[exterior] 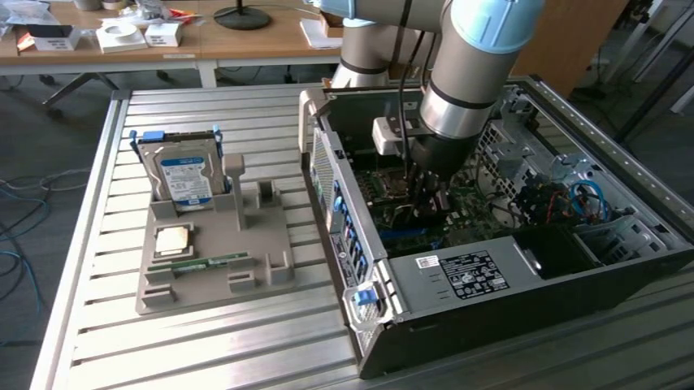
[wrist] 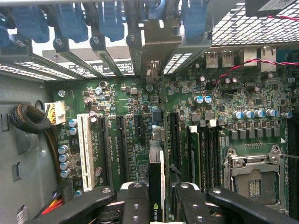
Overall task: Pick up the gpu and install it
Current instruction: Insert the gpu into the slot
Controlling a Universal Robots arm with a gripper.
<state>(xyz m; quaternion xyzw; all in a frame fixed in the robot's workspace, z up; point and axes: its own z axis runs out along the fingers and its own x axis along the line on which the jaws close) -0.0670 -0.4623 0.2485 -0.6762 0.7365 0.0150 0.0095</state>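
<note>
The end effector (wrist: 158, 200) is gripping the gpu (wrist: 156, 184) edge-on between its fingers (wrist: 135, 205), hanging directly over the green motherboard (wrist: 187, 98) inside the open computer case (exterior: 521, 268).

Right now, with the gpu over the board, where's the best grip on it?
The gpu stands on edge between the fingers of the gripper, inside the case. Best hold looks like the top edge, pinching its flat faces from above; that leaves the lower edge free toward the slots.

matt black gpu (wrist: 156, 186), ribbed bare-metal table (exterior: 217, 341), glossy green motherboard (wrist: 187, 98).
</note>
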